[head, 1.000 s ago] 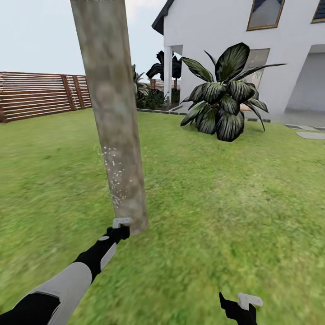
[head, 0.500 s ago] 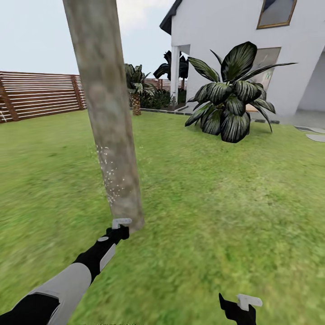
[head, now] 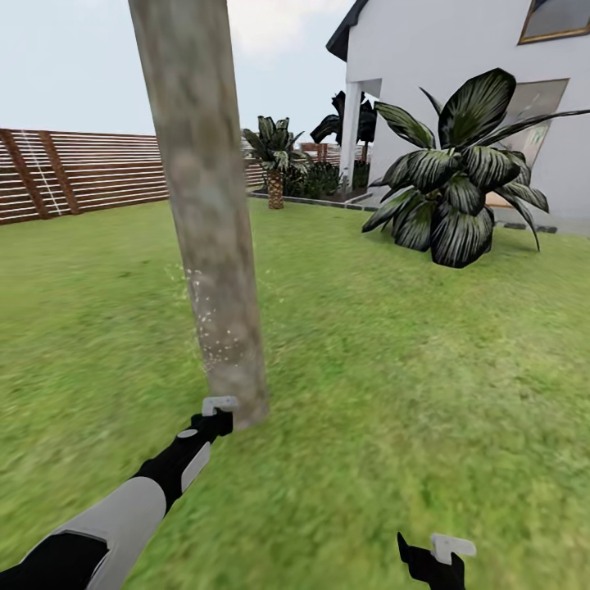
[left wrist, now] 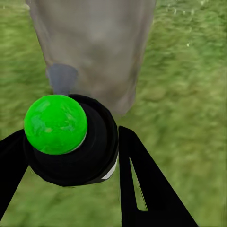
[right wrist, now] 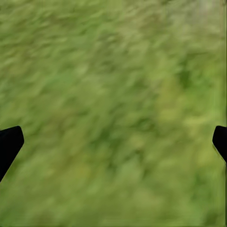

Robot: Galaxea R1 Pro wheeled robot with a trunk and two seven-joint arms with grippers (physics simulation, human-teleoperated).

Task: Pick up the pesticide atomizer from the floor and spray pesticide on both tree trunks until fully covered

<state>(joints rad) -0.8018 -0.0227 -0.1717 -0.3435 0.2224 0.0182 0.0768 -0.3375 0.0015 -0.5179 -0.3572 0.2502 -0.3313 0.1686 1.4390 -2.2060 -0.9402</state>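
A thick pale mottled tree trunk [head: 205, 205] rises from the grass floor [head: 393, 369] just ahead. White pesticide specks [head: 215, 328] dot its lower left side. My left gripper [head: 218, 412] reaches out to the base of the trunk. In the left wrist view that gripper [left wrist: 71, 137] is shut on the pesticide atomizer [left wrist: 80, 156], a black bottle with a round green top, pointing at the trunk [left wrist: 94, 47] close in front. My right gripper [head: 434, 557] hangs low over grass; its wrist view shows the gripper [right wrist: 116, 140] open, nothing between the fingers.
A large dark-leaved plant [head: 459, 188] stands to the right in front of the white house [head: 442, 57]. A brown slat fence [head: 74, 172] runs along the back left. A small palm [head: 274, 160] grows by the house corner. Lawn stretches all around the trunk.
The whole head view has swung, so house, plant and fence sit further right in the picture. Both arms hold the same pose, and the left gripper stays at the trunk's base.
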